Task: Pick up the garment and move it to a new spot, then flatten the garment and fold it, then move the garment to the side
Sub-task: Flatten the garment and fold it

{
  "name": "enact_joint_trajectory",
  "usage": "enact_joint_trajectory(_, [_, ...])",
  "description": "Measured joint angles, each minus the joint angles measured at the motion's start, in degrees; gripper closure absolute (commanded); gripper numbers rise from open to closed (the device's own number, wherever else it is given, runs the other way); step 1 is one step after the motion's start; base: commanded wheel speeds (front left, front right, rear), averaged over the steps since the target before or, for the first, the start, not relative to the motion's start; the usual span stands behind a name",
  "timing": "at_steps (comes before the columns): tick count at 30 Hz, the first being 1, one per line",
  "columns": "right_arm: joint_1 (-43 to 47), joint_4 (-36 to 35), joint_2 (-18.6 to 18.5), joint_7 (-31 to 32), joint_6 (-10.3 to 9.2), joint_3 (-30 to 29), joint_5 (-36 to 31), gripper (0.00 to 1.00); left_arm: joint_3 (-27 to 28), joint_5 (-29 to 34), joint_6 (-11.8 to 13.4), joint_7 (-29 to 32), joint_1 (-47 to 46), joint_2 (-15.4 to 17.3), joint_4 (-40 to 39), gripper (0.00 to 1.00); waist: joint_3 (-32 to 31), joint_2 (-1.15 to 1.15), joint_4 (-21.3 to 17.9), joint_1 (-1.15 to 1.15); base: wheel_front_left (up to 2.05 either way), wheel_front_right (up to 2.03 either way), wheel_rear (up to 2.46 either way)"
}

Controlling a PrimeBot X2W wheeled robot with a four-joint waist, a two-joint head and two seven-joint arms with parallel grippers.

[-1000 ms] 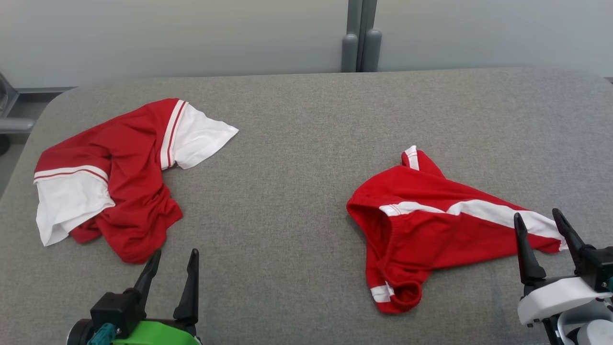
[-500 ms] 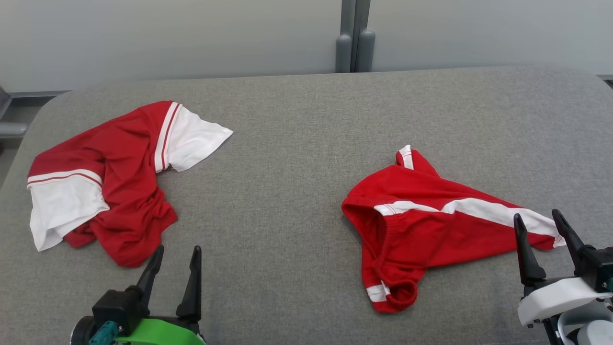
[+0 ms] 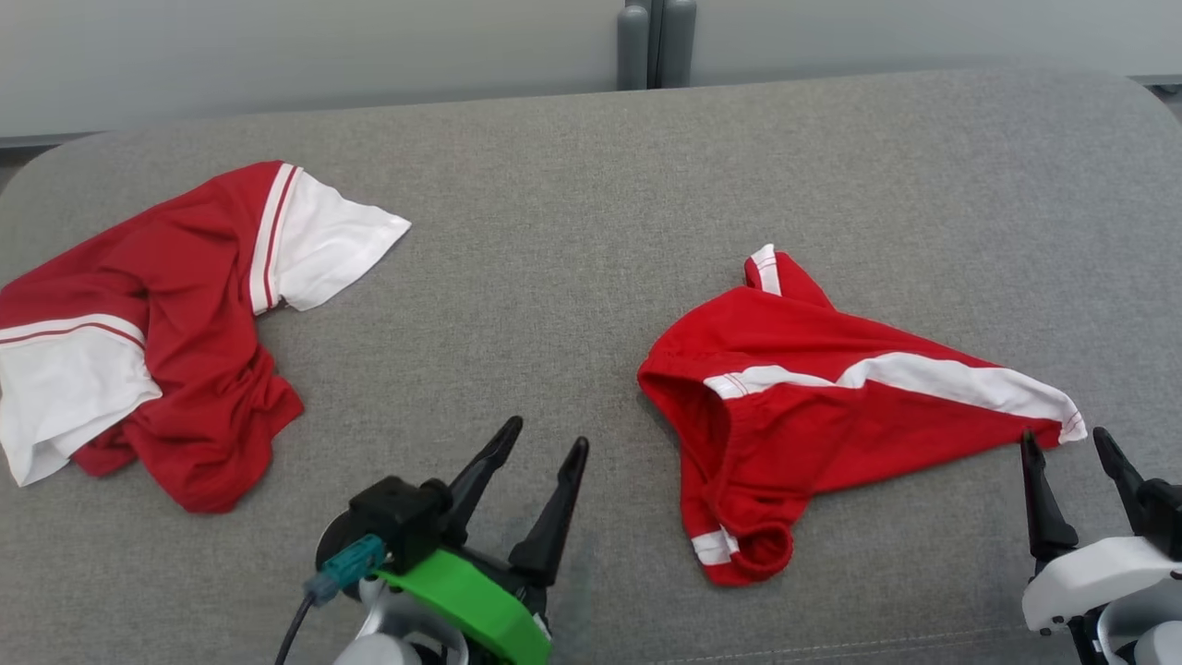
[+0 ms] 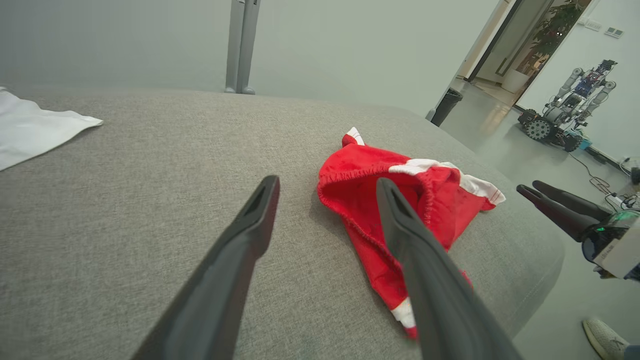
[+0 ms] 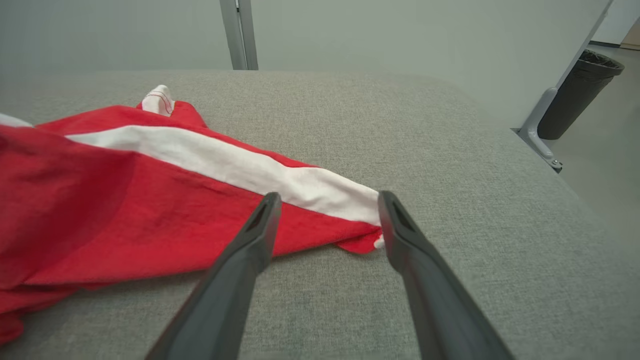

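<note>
The garment, red shorts [image 3: 831,416] with a white side stripe, lies crumpled on the right half of the grey table. My left gripper [image 3: 547,434] hovers open just left of the waistband, empty. In the left wrist view its fingers [image 4: 327,181] point at the shorts' [image 4: 350,195] open waistband. My right gripper [image 3: 1064,436] stands open at the shorts' right tip, holding nothing. In the right wrist view its fingertips [image 5: 330,196] frame the white-striped end of the shorts [image 5: 150,200], just short of the cloth.
A red and white shirt [image 3: 185,323] lies bunched at the table's left. The padded grey table [image 3: 554,231] has rounded edges, with a grey post [image 3: 646,42] behind it. Off the right side are a black bin [image 5: 580,95], another robot [image 4: 570,115] and a shoe [image 4: 605,337].
The head camera has tilted down and turned a little. My left gripper has swung right and forward, close to the shorts' waistband. The right gripper has moved a little and come down.
</note>
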Motion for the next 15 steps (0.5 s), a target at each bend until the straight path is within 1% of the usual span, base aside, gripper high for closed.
enact_joint_trajectory(4, [-1.7, 2.8, 0.0, 1.2, 0.25, -0.5, 1.5, 0.00, -3.4, -0.6, -0.4, 4.6, -3.2, -0.6, -0.3, 0.00, 2.1, 0.00, -0.7, 0.00, 0.00, 0.00, 0.00])
enact_joint_trajectory(5, [-2.6, 3.3, 0.1, 1.2, 0.53, -0.6, 1.8, 0.00, -4.1, -1.3, -0.5, 5.9, -3.7, -0.6, -0.3, 0.00, 2.6, 0.00, -0.9, 0.00, 0.00, 0.00, 0.00])
enact_joint_trajectory(8, [-5.4, 4.7, 0.0, 1.6, 0.55, -0.9, 2.2, 0.00, -5.6, -3.4, -0.5, 8.9, -4.8, -0.6, -0.4, 0.00, 4.2, 0.00, -1.5, 0.00, 0.00, 0.00, 0.00])
enact_joint_trajectory(15, [-9.9, 8.4, -1.7, 2.2, 0.57, -2.5, 2.8, 0.00, -7.5, -4.2, -0.2, 14.8, -10.5, -0.7, -0.6, 0.00, 8.1, 0.00, -2.8, 0.00, 0.00, 0.00, 0.00])
